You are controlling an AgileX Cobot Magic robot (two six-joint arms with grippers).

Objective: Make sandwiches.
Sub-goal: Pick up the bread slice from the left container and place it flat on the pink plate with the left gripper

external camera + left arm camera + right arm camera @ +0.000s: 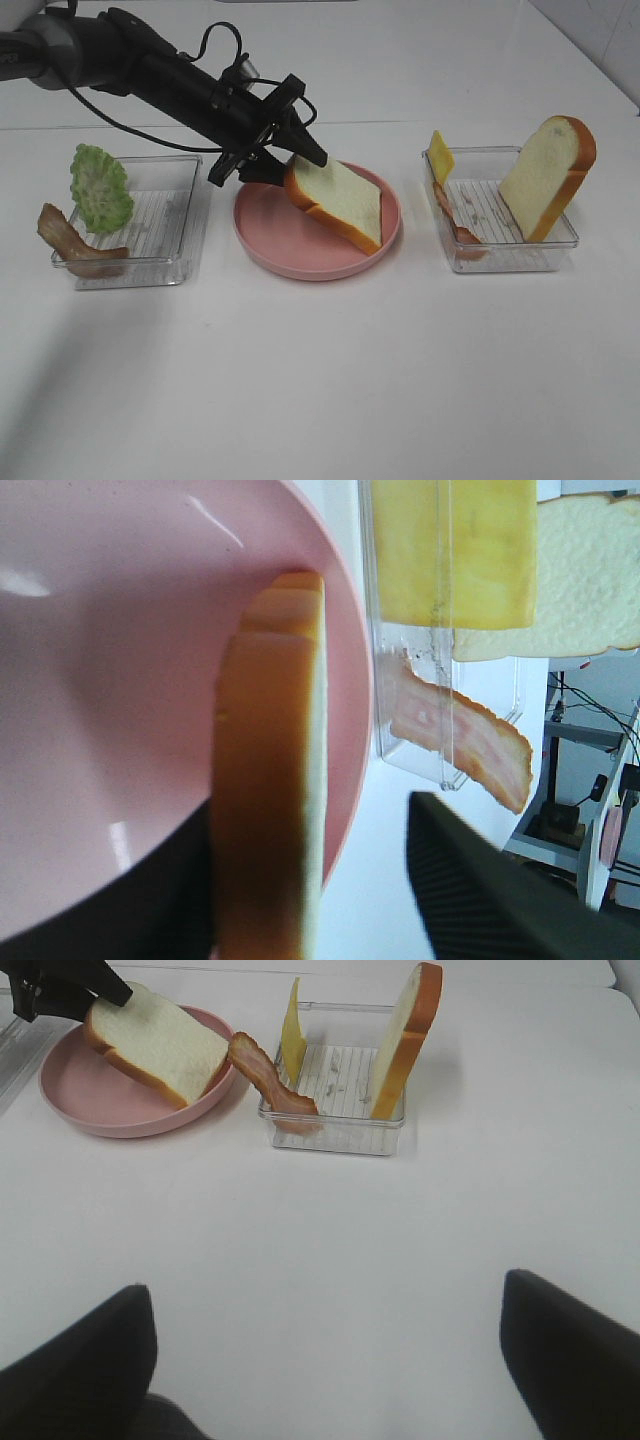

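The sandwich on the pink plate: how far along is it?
Done: one bread slice lies tilted on the pink plate. In hand: the left gripper sits at its raised edge, jaws parted; the right gripper hangs open, empty. Still to add: lettuce and a bacon strip in the left tray, cheese, another bacon strip and the second bread slice in the right tray.

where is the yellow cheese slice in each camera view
Exterior high: the cheese slice stands on edge at the far left corner of the right-hand clear tray.
Left wrist: the cheese slice is seen broadside in that tray, just beyond the pink plate.
Right wrist: the cheese slice stands between the bacon strip and the upright bread slice.
Shared landmark: that upright bread slice, in the same tray.
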